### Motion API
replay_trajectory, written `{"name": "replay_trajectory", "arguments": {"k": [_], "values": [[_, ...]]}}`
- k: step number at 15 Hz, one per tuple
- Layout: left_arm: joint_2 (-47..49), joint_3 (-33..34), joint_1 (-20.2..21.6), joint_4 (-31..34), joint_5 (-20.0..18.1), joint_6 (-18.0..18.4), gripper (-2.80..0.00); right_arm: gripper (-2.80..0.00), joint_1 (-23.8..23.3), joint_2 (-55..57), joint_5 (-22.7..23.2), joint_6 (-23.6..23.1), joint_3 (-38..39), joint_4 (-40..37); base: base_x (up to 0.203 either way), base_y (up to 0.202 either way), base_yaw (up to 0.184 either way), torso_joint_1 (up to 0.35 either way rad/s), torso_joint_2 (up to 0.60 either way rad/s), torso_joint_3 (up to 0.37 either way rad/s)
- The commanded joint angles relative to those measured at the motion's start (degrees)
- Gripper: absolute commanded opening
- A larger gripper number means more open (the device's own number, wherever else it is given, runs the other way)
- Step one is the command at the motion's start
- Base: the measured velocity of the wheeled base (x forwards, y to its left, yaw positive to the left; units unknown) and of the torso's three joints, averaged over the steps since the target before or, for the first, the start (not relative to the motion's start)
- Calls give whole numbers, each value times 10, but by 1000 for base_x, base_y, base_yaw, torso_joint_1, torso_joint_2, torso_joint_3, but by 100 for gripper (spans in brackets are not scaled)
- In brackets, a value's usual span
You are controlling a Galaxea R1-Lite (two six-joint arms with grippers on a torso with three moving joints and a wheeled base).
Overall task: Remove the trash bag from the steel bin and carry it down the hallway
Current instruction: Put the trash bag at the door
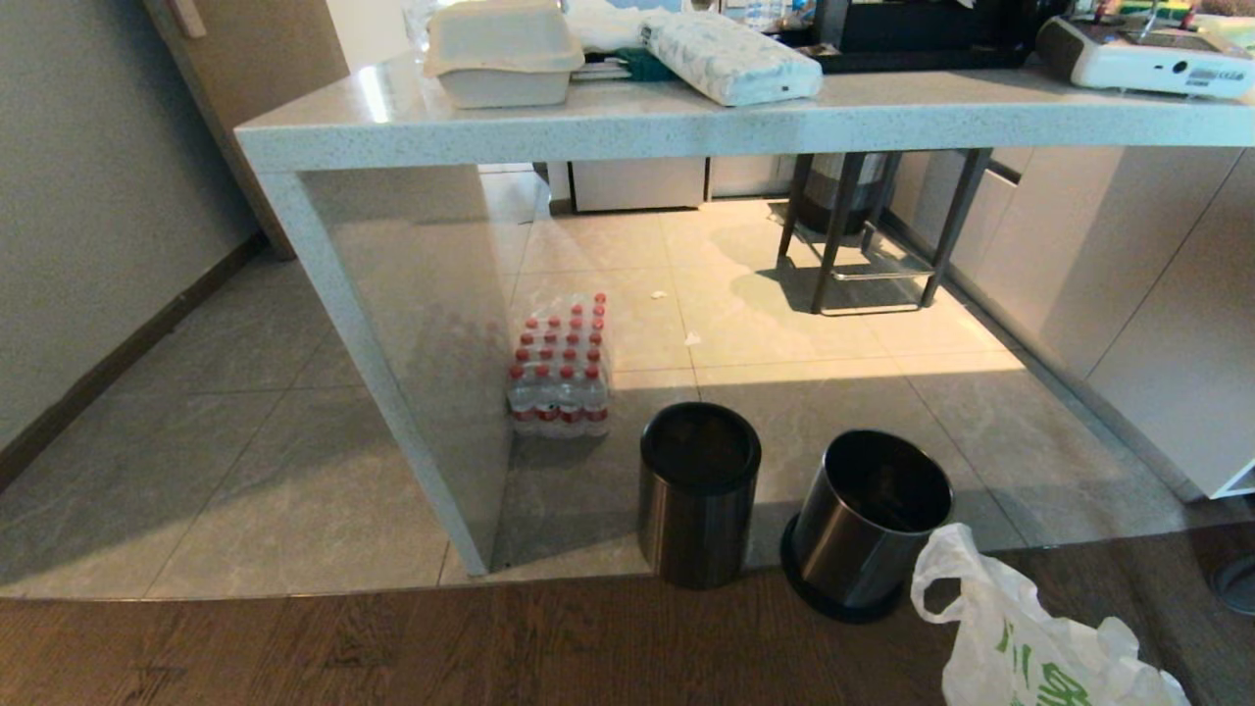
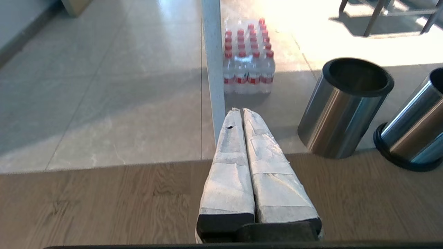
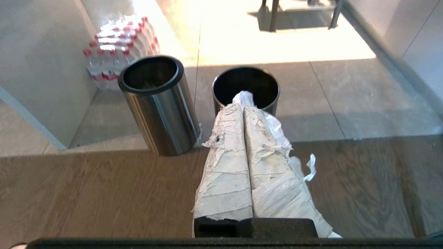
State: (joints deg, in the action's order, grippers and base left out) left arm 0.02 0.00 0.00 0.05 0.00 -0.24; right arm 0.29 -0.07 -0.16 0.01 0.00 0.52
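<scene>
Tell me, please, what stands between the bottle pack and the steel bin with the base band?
The second steel bin, without a base band, stands between the bottle pack and the steel bin, as the head view shows.

The left end effector (image 2: 242, 112), its taped fingers pressed together, hangs over wood flooring; a steel bin (image 2: 341, 107) and bottle pack (image 2: 249, 60) stand beyond.

A shrink-wrapped pack of red-capped water bottles (image 1: 558, 368) stands on the tiled floor (image 1: 245, 461) under the pale speckled counter (image 1: 627, 118), ahead of the left gripper (image 2: 241, 110). A second steel bin without a base band (image 1: 698, 493) stands just beside it. On the counter lie a takeaway box (image 1: 502, 54) and a tissue pack (image 1: 730, 57). A black stool (image 1: 868, 230) stands farther back.
</scene>
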Motion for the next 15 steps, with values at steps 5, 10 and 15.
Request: {"name": "replay_trajectory", "arguments": {"k": [5, 10, 15], "values": [[1, 0, 0, 0, 0, 2, -280, -280, 1, -22, 0, 0, 0, 1, 0, 0, 0, 2, 3, 193], [1, -1, 0, 0, 0, 4, -280, -280, 1, -22, 0, 1, 0, 1, 0, 0, 0, 1, 2, 24], [1, 0, 0, 0, 0, -1, -280, -280, 1, -22, 0, 0, 0, 1, 1, 34, -4, 1, 1, 1]]}}
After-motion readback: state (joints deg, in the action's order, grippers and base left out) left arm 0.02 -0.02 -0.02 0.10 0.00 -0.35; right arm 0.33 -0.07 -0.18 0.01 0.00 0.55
